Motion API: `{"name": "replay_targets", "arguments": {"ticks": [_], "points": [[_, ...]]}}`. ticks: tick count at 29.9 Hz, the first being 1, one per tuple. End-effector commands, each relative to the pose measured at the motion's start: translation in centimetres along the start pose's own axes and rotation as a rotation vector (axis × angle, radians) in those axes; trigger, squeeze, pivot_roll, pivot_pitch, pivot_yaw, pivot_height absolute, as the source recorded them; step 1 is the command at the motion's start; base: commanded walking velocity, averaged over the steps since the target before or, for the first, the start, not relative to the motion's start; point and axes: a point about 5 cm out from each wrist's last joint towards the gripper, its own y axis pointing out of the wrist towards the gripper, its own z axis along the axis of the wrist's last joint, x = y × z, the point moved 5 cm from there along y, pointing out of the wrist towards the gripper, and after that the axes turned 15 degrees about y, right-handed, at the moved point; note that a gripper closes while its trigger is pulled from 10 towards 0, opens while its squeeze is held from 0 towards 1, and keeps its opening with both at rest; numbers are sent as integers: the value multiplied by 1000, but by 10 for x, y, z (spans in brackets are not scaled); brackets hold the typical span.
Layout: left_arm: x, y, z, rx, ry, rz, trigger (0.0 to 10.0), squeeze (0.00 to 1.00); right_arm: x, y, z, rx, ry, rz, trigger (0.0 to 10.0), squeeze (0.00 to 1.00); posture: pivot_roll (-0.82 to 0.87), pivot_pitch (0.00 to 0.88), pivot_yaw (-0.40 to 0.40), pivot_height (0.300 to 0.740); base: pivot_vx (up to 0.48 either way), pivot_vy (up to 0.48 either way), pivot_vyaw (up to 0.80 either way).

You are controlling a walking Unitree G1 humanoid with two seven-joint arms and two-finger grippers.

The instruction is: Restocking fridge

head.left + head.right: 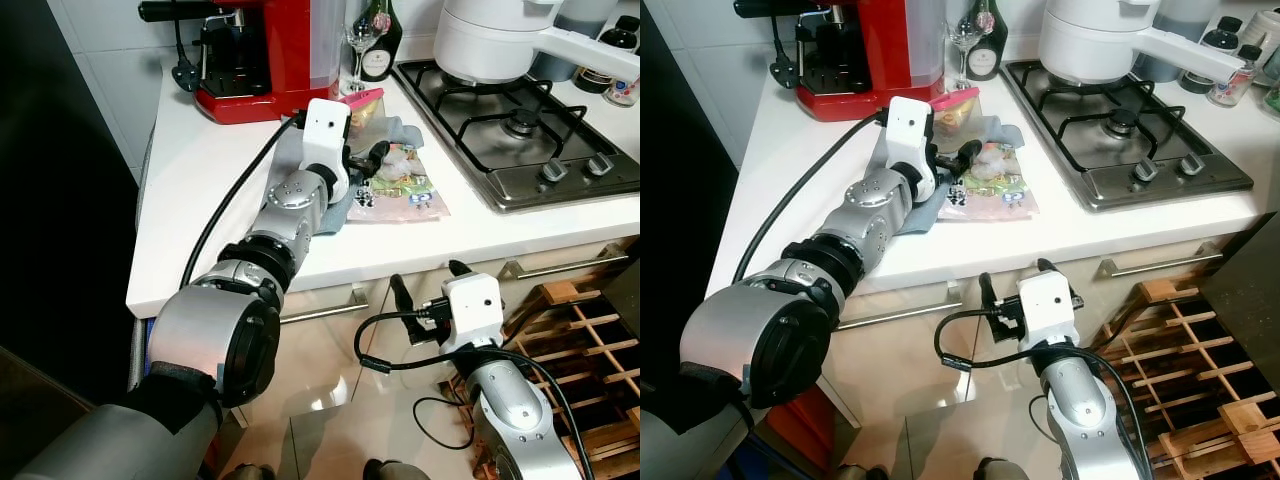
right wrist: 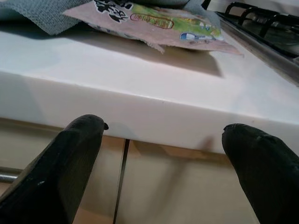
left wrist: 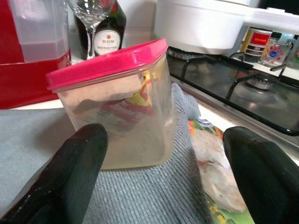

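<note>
- Container [image 3: 119, 100] with the pink lid stands on the grey cloth [image 3: 140, 196] on the white counter [image 1: 200, 200], just ahead of the left gripper [image 3: 163, 182], whose fingers are spread wide and grip nothing.
- Clear, smooth plastic walls look slippery: best to advance until both fingers flank the walls below the lid, then close squarely.
- Right gripper [image 2: 161, 163] hangs open below the counter edge.
- Beside it lies a crinkly printed bag [image 1: 405, 185]; beyond, a glossy red coffee machine [image 1: 265, 60].

White countertop [image 1: 200, 190]; gas hob [image 1: 510, 130]; wooden rack [image 1: 580, 330]; glossy floor [image 1: 320, 400]
</note>
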Motion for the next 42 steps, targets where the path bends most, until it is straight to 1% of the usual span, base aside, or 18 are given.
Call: {"name": "replay_targets", "arguments": {"ticks": [1, 4, 10, 14, 17, 18, 19, 20, 25, 26, 27, 29, 33, 36, 38, 39, 40, 42], "points": [[7, -1, -8, -25, 16, -32, 10000, 0, -3, -1, 2, -2, -4, 12, 10000, 286, -335, 67, 26, 740, 0, 0, 0], [11, -3, -10, -8, 24, -60, 10000, 0, -3, 3, 5, 13, 1, 6, 10000, 286, -320, 61, 23, 740, 0, 0, 0], [12, -5, -8, 34, 27, -88, 10000, 0, 3, 7, 14, 52, 6, -23, 10000, 286, -310, 55, 22, 740, 0, 0, 0], [-2, -11, -1, 113, 38, -96, 10000, 0, 12, 16, 33, 130, 8, -73, 10000, 294, -275, 36, 16, 740, 0, 0, 0], [-14, -16, 7, 174, 65, -79, 10000, 0, 15, 24, 44, 174, 15, -93, 10000, 278, -254, 17, 18, 740, 0, 0, 0], [-14, -16, 7, 174, 65, -79, 10000, 0, 15, 24, 44, 174, 15, -93, 10000, 278, -254, 17, 18, 740, 0, 0, 0], [-24, -20, 12, 207, 91, -55, 10000, 0, 16, 29, 48, 188, 32, -98, 10000, 278, -239, 3, 17, 740, 0, 0, 0], [-27, -22, 13, 218, 109, -47, 10000, 0, 17, 31, 49, 189, 43, -99, 10000, 278, -237, 0, 17, 740, 0, 0, 0], [-44, -29, 17, 244, 123, -1, 10000, 0, 29, 47, 44, 164, 180, -140, 10000, 275, -192, 0, 11, 740, 0, 0, 0], [-50, -33, 18, 252, 138, 11, 10000, 0, 35, 57, 40, 140, 244, -152, 10000, 271, -170, 0, 4, 740, 0, 0, 0], [-50, -33, 18, 252, 138, 11, 10000, 0, 35, 57, 40, 140, 244, -152, 10000, 271, -170, 0, 4, 740, 0, 0, 0], [-55, -35, 19, 256, 146, 26, 10000, 0, 38, 65, 38, 124, 282, -151, 10000, 271, -147, 0, -3, 740, 0, 0, 0], [-73, -45, 20, 253, 163, 81, 10000, 0, 41, 85, 34, 90, 363, -139, 10000, 267, -95, 0, -20, 740, 0, 0, 0], [-78, -49, 19, 250, 175, 96, 10000, 0, 43, 93, 31, 68, 413, -142, 10000, 267, -77, 0, -27, 740, 0, 0, 0], [-84, -54, 18, 245, 185, 107, 10000, 0, 45, 99, 28, 48, 474, -158, 10000, 251, -66, 0, -31, 740, 0, 0, 0], [-84, -54, 18, 245, 185, 107, 10000, 0, 45, 99, 28, 48, 474, -158, 10000, 251, -66, 0, -31, 740, 0, 0, 0], [-87, -58, 17, 240, 190, 113, 10000, 0, 46, 104, 24, 29, 526, -170, 10000, 247, -52, 0, -37, 740, 0, 0, 0], [-87, -59, 16, 235, 190, 116, 10000, 0, 46, 107, 21, 13, 567, -176, 10000, 243, -52, 0, -37, 740, 0, 0, 0]]}}
